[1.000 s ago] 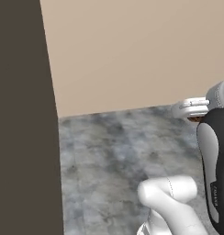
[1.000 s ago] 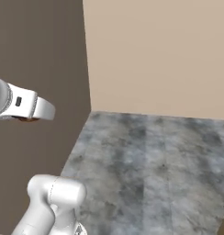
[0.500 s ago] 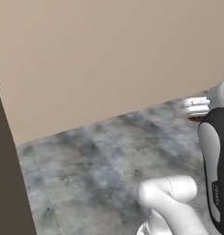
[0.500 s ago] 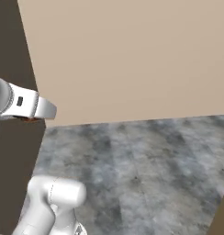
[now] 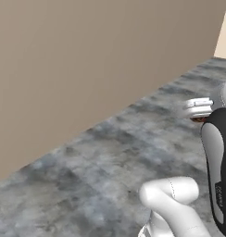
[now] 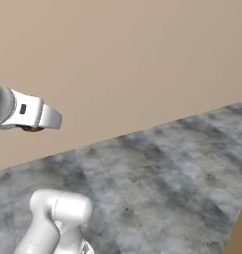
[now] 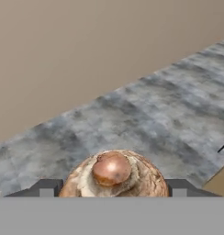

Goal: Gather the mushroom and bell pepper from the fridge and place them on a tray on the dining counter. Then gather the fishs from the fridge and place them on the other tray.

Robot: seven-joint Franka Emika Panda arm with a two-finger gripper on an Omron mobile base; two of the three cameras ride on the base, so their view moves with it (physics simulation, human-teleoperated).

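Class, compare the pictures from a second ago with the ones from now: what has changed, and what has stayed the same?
The base has turned: the dark panel at the left has slid out of both base views, leaving tan wall and grey floor. That is camera motion, not things moving. The gripper stays closed on the mushroom, and the arm keeps its pose.

Both base views look down over one grey floor (image 5: 101, 166) and tan wall (image 6: 123, 59).
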